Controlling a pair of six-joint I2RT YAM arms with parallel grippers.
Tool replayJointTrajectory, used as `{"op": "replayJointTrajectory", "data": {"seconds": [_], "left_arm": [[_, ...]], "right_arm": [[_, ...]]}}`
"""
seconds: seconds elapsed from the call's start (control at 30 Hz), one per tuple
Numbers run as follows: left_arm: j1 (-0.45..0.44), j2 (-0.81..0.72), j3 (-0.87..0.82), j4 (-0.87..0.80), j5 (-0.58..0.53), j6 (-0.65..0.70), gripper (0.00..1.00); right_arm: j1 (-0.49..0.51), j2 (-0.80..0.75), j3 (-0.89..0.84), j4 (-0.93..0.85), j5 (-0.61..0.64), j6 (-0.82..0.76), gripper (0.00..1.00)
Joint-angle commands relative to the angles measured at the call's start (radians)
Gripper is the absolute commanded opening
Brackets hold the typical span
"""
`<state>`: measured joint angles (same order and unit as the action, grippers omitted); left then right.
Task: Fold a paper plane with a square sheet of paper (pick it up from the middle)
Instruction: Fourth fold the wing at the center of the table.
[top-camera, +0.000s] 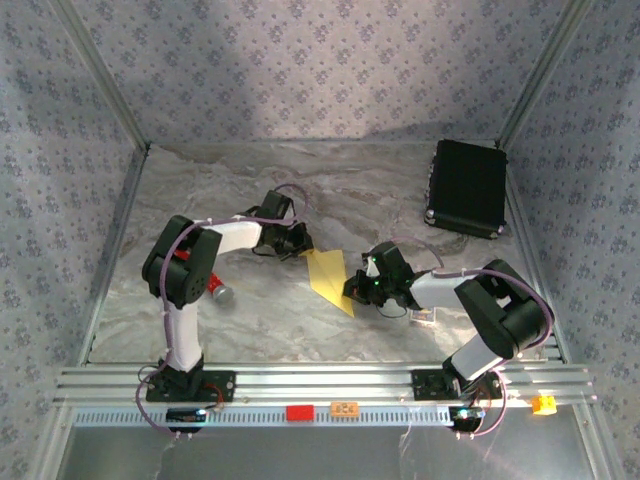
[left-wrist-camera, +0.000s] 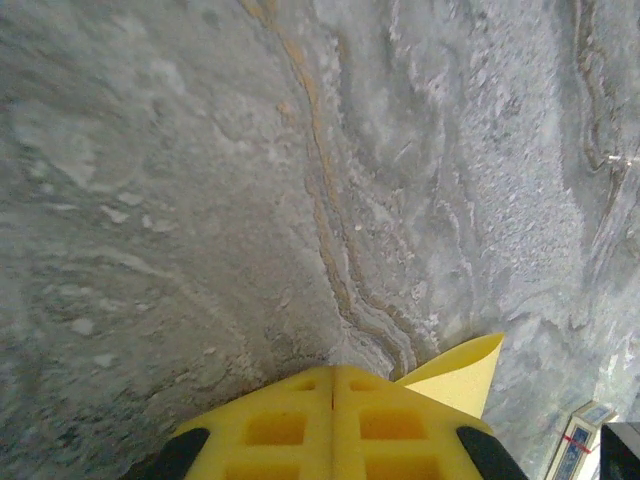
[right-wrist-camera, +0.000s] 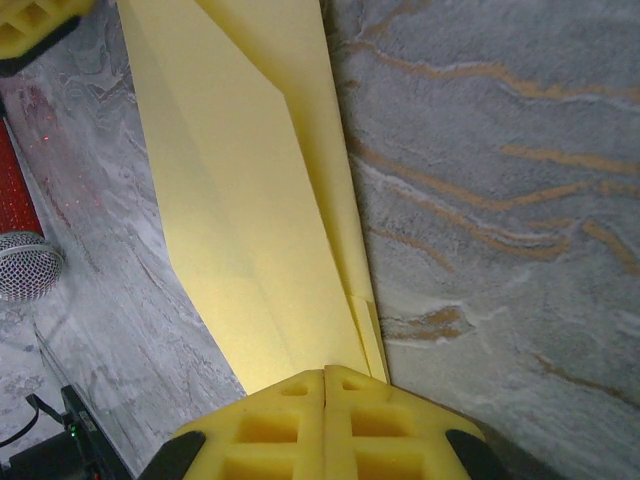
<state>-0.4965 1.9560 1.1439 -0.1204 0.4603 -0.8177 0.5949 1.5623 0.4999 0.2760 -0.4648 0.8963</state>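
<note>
Paper this thin is light, limp and easily torn, so grip the stiffer layered creases. The half-folded paper plane (top-camera: 329, 277) spans the middle of the counter (top-camera: 200, 195) (lifted or resting, I cannot tell), your left end effector (left-wrist-camera: 333, 378) pinched closed on its far corner and your right end effector (right-wrist-camera: 325, 378) on its near tip.

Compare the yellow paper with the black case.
The paper is yellow, creased and tapering; the case is black and rectangular. The paper sits mid-table, pinched by the shut right gripper; the case lies untouched at the far right corner. Both are straight-edged.
</note>
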Motion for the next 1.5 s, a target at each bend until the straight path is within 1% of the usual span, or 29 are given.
{"op": "replayJointTrajectory", "data": {"seconds": [0.0,0.1,0.27,0.5,0.63,0.77,1.03,1.2,1.37,1.47], "left_arm": [[0.011,-0.084,0.011,-0.036,-0.037,0.034,0.06],[0.003,-0.106,0.007,-0.041,-0.025,0.038,0.06],[-0.043,-0.131,-0.046,0.028,0.007,0.029,0.07],[-0.100,-0.062,-0.055,0.070,0.055,0.032,0.07],[-0.103,-0.027,-0.070,0.095,0.054,0.019,0.06],[-0.102,0.000,-0.065,0.083,0.047,0.029,0.06],[-0.103,0.023,-0.064,0.030,0.015,0.060,0.05],[-0.104,0.028,-0.073,0.040,0.017,0.057,0.05],[-0.103,0.030,-0.076,0.041,0.015,0.057,0.05],[-0.105,0.032,-0.076,0.042,0.014,0.055,0.05]], "right_arm": [[-0.009,0.013,-0.038,-0.145,0.025,-0.032,0.01],[-0.011,0.010,-0.036,-0.148,0.022,-0.036,0.01],[-0.017,0.011,-0.034,-0.153,0.020,-0.039,0.01],[-0.018,0.010,-0.029,-0.158,0.019,-0.041,0.01],[-0.018,0.008,-0.025,-0.152,0.012,-0.042,0.02],[-0.016,-0.002,-0.010,-0.152,0.003,-0.040,0.02],[-0.007,-0.041,0.090,-0.168,-0.031,-0.040,0.03],[0.018,0.013,0.171,-0.165,-0.045,-0.050,0.03],[0.031,0.126,0.258,-0.170,-0.044,-0.062,0.04],[0.031,0.170,0.269,-0.173,-0.045,-0.069,0.05]]}}
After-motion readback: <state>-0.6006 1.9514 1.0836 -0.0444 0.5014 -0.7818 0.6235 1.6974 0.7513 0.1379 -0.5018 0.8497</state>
